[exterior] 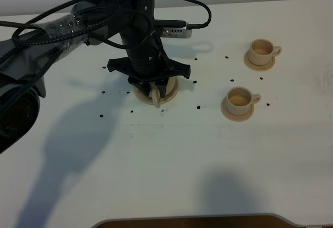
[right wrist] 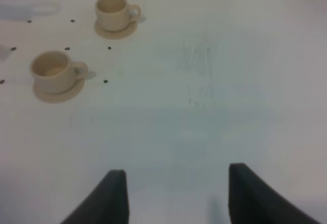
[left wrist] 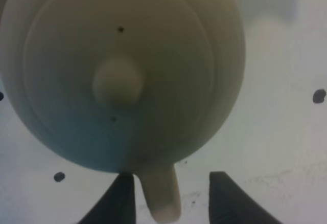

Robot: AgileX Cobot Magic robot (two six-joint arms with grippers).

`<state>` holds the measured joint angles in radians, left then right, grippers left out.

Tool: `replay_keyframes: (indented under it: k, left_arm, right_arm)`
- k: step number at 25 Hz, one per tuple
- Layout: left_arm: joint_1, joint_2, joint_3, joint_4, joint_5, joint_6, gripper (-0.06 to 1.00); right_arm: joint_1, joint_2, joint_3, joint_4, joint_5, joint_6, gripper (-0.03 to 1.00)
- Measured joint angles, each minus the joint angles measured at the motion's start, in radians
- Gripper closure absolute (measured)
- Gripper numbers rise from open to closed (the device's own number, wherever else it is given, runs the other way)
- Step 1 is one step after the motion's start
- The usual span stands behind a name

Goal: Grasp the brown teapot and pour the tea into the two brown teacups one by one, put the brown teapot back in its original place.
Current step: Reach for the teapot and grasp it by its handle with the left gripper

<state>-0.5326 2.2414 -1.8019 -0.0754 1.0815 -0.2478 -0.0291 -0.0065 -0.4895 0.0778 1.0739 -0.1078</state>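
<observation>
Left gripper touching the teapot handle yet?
Cannot tell. In the left wrist view the teapot handle sits between the fingers of the open left gripper. It is plainly clear of one finger, but no gap or contact shows at the other.

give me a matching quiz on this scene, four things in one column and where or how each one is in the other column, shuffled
Things
1. brown teapot
2. left gripper
3. right gripper
4. front teacup

States
A. open over bare table, holding nothing
B. on a small saucer, right side of the exterior high view
C. directly under the left arm, lid on
D. open, fingers either side of a handle

Pairs: 1-C, 2-D, 3-A, 4-B
</observation>
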Motion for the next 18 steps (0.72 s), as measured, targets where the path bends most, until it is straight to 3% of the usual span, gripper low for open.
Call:
replay_keyframes:
  k: [18]
  left_arm:
    - [0.000,0.001,0.000,0.007,-0.010,-0.086,0.58]
  right_arm:
    - [0.000,0.000,0.000,0.000,0.000,0.000,0.53]
